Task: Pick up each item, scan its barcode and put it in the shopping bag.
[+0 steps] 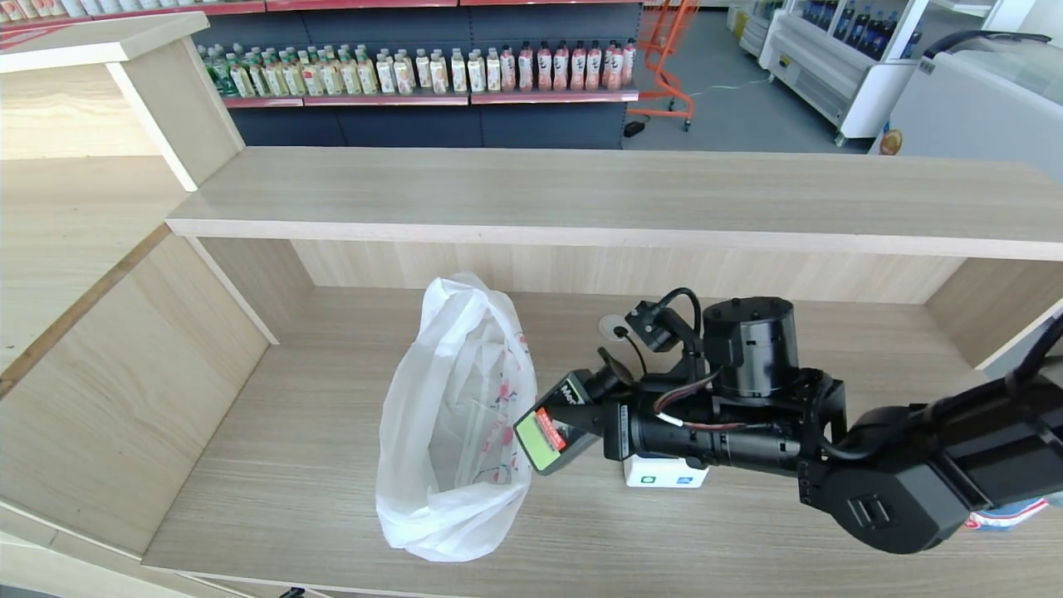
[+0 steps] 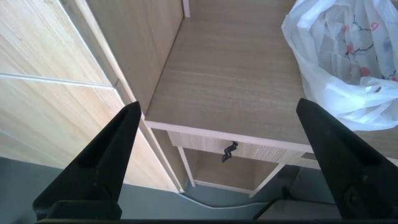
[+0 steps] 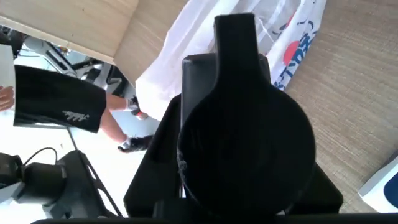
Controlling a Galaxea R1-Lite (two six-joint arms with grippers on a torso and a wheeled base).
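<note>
Head: high, looking down over counter [image 1: 291, 498]. Left wrist: off its front edge, facing in. Right wrist: close above bag [image 1: 448, 432], shared throughout.

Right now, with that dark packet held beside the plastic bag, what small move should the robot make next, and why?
Probably a short shift to its left, bringing the packet over the shopping bag's open mouth before letting go. The right claw grips the packet at the bag's edge, seemingly not yet above the opening.

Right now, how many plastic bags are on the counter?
1. The white bag stands open on the counter, just left of the box in the right gripper. The arm hides some counter behind it.
</note>
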